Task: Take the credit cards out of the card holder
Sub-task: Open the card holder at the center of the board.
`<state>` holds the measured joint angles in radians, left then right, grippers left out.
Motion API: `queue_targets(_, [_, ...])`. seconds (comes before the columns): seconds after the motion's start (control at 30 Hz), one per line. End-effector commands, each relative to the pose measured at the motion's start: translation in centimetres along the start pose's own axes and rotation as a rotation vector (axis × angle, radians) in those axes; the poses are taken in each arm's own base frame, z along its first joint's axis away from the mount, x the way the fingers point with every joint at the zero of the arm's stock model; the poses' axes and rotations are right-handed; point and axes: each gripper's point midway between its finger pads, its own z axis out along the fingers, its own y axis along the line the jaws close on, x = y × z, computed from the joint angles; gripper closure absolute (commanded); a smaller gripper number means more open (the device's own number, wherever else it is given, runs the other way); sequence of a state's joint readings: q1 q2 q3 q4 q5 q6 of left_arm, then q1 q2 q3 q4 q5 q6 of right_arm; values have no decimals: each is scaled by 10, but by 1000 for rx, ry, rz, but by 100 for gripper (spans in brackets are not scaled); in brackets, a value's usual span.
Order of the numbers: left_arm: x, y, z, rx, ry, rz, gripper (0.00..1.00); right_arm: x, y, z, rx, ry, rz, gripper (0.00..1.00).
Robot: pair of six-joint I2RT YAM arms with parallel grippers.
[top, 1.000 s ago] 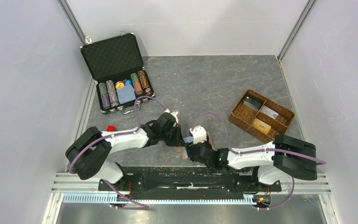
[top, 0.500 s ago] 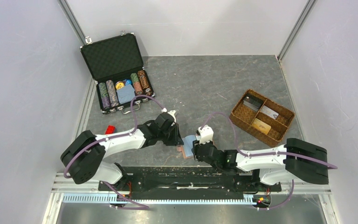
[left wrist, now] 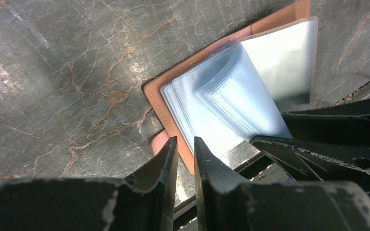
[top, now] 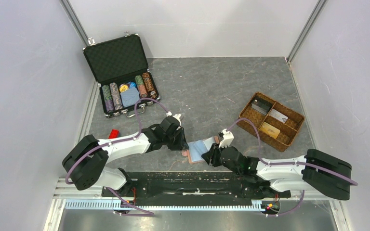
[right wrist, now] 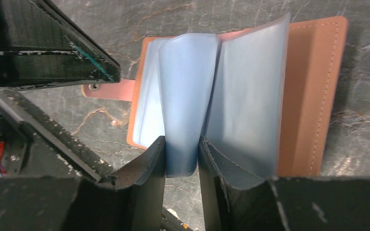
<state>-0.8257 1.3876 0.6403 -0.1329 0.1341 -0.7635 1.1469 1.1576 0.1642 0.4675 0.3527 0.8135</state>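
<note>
The card holder (top: 200, 146) is seen lying open on the surface (top: 212, 86) near the front edge, its pale blue sleeves fanned up. A bundle of those sleeves is clamped between the right hand's (right wrist: 180, 159) fingers. The left hand (left wrist: 185, 149), fingers nearly together, is set at the holder's tan edge; whether it grips cannot be told. Credit cards (top: 278, 115) are seen in the woven tray (top: 283, 105), well apart.

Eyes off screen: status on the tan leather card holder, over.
Right hand clamped on pale blue sleeve. Left hand nearly closed at card holder tab edge, grip unclear. Holder lies open; nothing in the way.
</note>
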Motion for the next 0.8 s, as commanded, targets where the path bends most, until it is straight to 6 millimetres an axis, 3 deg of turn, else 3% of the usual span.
queue_targets(0.0, [-13, -8, -1, 19, -34, 18, 74, -19, 27, -4, -119, -59, 119, 68])
queue_targets(0.27, [-8, 2, 6, -20, -16, 22, 75, -22, -16, 0, 111, -76, -2, 49])
queue_targets(0.43, [-4, 11, 0, -57, -17, 23, 72, -18, -19, 3, 130, -52, -37, 54])
queue_targets(0.63, [-9, 33, -20, -180, -57, 43, 59, -17, -18, 3, 119, -53, -35, 58])
queue_targets(0.77, [-9, 32, -22, -165, -71, 42, 48, -19, -17, 3, 114, -57, -34, 59])
